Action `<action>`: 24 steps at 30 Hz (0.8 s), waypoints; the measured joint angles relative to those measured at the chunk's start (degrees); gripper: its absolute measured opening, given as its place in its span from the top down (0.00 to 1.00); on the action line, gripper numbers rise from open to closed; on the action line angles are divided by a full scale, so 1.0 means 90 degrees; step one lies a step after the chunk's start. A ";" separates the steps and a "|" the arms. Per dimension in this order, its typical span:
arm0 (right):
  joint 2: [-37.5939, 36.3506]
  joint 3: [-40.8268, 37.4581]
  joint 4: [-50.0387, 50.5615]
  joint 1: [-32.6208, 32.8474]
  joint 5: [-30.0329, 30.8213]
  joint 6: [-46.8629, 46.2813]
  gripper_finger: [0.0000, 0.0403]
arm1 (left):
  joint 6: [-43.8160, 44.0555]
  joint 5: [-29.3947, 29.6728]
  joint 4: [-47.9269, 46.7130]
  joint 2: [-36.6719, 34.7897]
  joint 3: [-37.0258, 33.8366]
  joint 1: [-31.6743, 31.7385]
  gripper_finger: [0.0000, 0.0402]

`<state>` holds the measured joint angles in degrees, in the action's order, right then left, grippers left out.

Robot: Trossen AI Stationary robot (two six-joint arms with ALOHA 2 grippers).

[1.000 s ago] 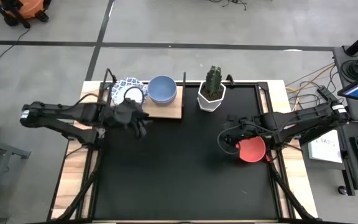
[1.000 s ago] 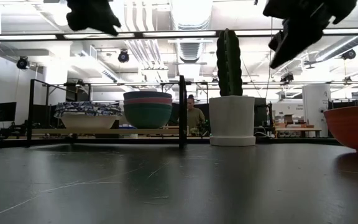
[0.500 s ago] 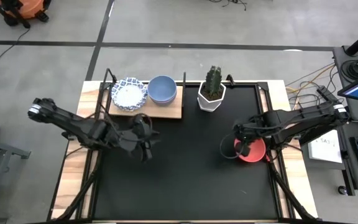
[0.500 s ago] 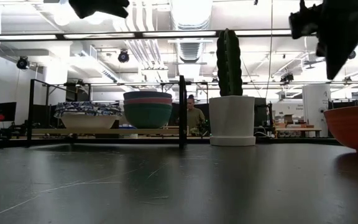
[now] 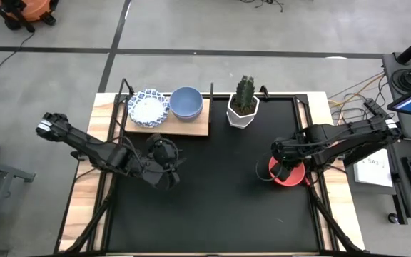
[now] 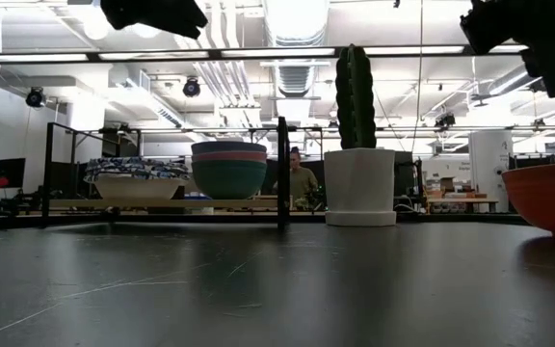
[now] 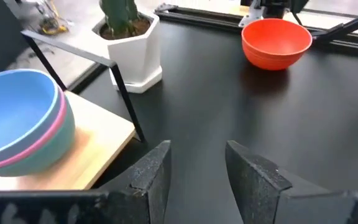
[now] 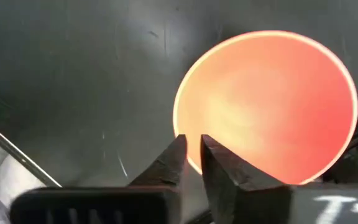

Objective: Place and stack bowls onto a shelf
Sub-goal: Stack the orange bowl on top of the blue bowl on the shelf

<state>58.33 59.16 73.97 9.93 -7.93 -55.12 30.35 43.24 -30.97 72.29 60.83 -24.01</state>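
Since the earlier frame, the left gripper (image 5: 168, 170) has been moved away from the shelf (image 5: 191, 128) toward the middle of the table (image 5: 220, 207), and the right gripper (image 5: 280, 163) has been brought over the red bowl (image 5: 290, 173).

The left gripper is held above the bare table surface, in front of the shelf, with its fingers (image 7: 157, 171) parted and nothing between them. The right gripper is held just above the rim of the red bowl, near the right edge of the table. Its fingers (image 8: 174, 163) are almost closed, with only a thin gap, and the bowl is not gripped.

The shelf is placed at the far left corner of the table. On its left end a stack of white bowls with blue pattern (image 5: 148, 107) is seen. Just beside it, a second stack is formed by the blue bowl (image 7: 11, 102) on top, the pink bowl (image 7: 48, 140) under it and the green bowl (image 6: 229, 179) at the bottom. The right part of the shelf board is taken up by this second stack.

A cactus pot (image 5: 243, 109) is standing near the far edge of the table, just beside the right end of the shelf. A person (image 6: 300, 183) is seen in the room behind the table.
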 joint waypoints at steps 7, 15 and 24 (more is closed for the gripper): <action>0.0149 0.0079 0.0010 0.0031 0.0092 -0.0070 0.70 | 0.0019 0.0805 0.0008 0.0007 -0.0023 -0.0572 0.67; 0.0512 0.0091 0.0041 0.0041 0.0227 -0.0560 0.52 | 0.0137 0.0989 0.0011 0.0007 -0.0023 -0.0839 0.67; 0.1444 -0.0163 -0.0575 0.0202 0.0431 -0.0359 0.55 | 0.0250 0.0994 0.0016 0.0007 -0.0140 -0.1010 0.67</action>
<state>71.33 57.69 68.80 11.75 -4.06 -58.35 32.60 52.18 -30.83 72.36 59.57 -33.10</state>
